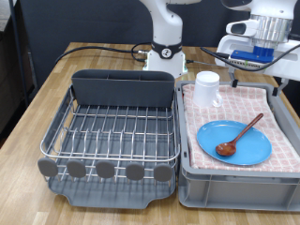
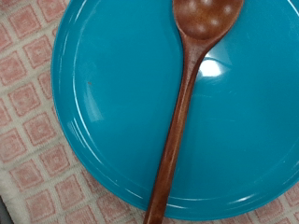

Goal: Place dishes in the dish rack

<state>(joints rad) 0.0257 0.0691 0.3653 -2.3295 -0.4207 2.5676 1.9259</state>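
the wooden tabletop (image 1: 37, 94) carries two big things side by side. on the exterior view's left sits the dish rack (image 1: 112, 136), a silver wire grid on a dark grey tray, with a dark grey cutlery holder (image 1: 122, 89) along its far edge and a row of round grey discs (image 1: 92, 170) along its near edge. no dish shows in the rack. just beside it, on the exterior view's right, stands the grey bin (image 1: 239, 178), lined with the pink checked cloth (image 1: 244, 105).

all three dishes lie in the bin on that cloth. the light-blue plate (image 1: 234, 143) (image 2: 112, 103) rests flat toward the near side. the white mug (image 1: 207, 90) stands upside down in the far corner nearest the rack, apart from the plate. the wooden spoon (image 1: 240, 137) (image 2: 182, 112) lies across the plate, its bowl on the plate's face and its handle running out over the rim toward the exterior view's upper right.

the tool (image 1: 267, 42) hangs high above the far right part of the bin, well apart from every dish. its fingers are open; the wrist view shows only plate, spoon and cloth below it.
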